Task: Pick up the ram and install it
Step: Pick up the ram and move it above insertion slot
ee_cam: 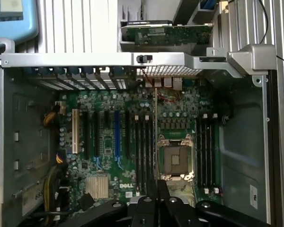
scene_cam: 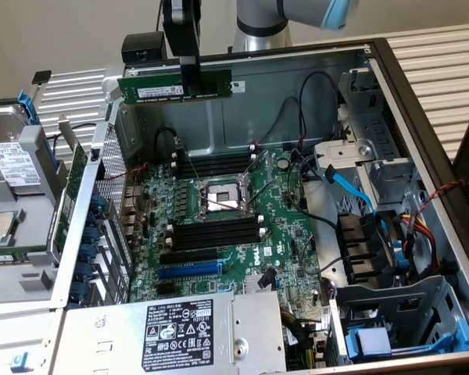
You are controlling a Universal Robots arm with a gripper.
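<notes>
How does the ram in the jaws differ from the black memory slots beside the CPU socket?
Colour: the ram is green with a white label; the memory slots are black. Position: the ram hangs above the case, clamped by the gripper; the memory slots sit fixed on the motherboard, apparently empty. Both are long, narrow and similar in length.

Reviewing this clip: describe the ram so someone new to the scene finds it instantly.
Find the open computer case with the green motherboard inside. Above its far wall in the exterior view, the gripper clamps the ram, held level in the air. Unlike the black memory slots on the board, it is a green stick with a pale label.
</notes>
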